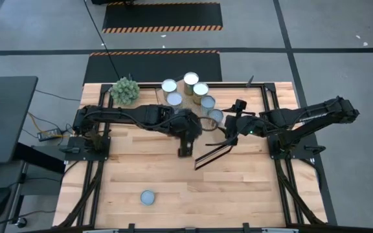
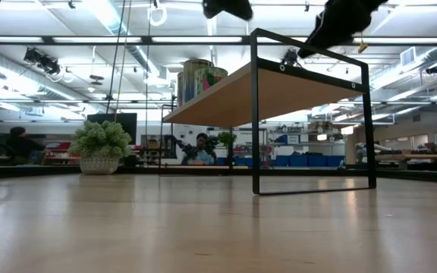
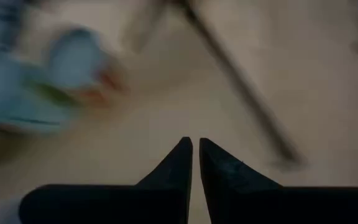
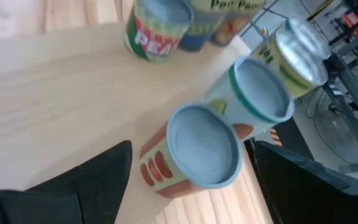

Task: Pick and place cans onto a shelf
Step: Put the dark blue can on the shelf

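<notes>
The cans [image 4: 197, 152] stand upright on the shelf [image 1: 238, 97], right end effector [image 4: 191, 180] spread apart around 1, left end effector [image 3: 194, 155] pinched together.

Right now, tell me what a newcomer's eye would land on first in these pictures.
First, the cluster of cans standing on the shelf at the table's far edge, with one lone can out on the near part of the table. Next, both arms meeting mid-table: the right gripper open around a red-labelled can on the shelf, the left gripper shut and empty. The spiky green plant sits at the far left corner.
</notes>
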